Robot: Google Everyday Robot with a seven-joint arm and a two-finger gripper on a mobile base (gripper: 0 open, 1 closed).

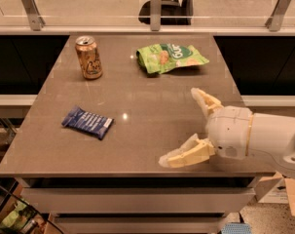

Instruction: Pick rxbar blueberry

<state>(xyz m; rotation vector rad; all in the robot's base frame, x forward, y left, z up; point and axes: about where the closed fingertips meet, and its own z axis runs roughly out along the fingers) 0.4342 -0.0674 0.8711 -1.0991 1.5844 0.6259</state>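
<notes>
Pincer (188, 129): above the worktop (137, 101), near its right front edge. Rxbar blueberry (87, 122): on worktop, well left of pincer. Can (89, 57): behind bar. Snack bag (170, 58): behind pincer.
</notes>
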